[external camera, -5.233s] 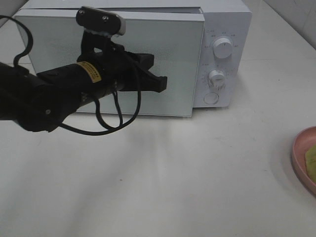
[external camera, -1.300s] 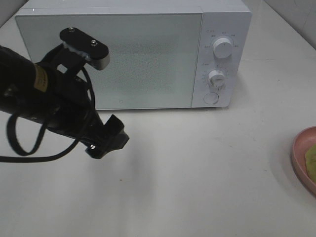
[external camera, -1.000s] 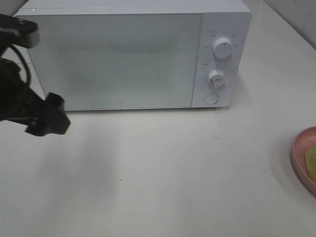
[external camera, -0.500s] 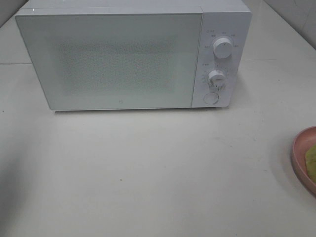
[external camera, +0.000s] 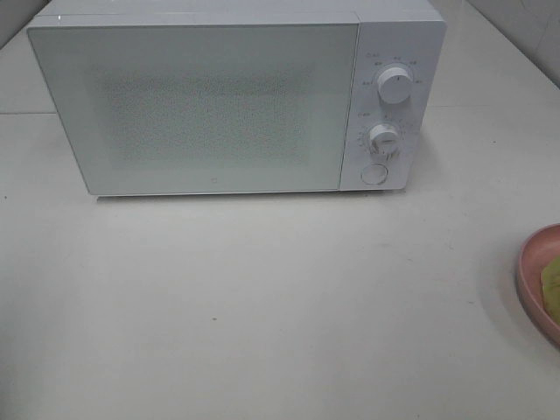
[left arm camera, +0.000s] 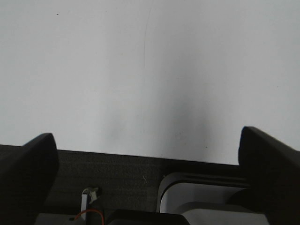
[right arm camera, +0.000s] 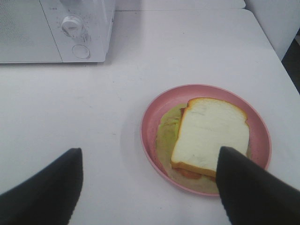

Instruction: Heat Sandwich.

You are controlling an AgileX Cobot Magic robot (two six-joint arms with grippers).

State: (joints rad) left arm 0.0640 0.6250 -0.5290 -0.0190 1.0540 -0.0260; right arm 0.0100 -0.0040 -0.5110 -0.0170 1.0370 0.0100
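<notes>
From the high camera, the white microwave (external camera: 236, 96) sits shut at the back of the table (external camera: 262, 306), and only a sliver of the pink plate (external camera: 535, 284) peeks in at the right edge, no arm in sight.

Over on the left wrist view, the left gripper (left arm camera: 150, 159) hangs with its jaws spread wide over bare tabletop, nothing between them and no sandwich anywhere near it.

Now the right wrist view, and here's the action: the right gripper (right arm camera: 150, 187) has its fingers parted and empty, and the sandwich (right arm camera: 212, 136) lies just ahead of it, flat on the plate, nudged toward one fingertip. By my read the right arm is clearly the nearer one, with the microwave well beyond the plate.
</notes>
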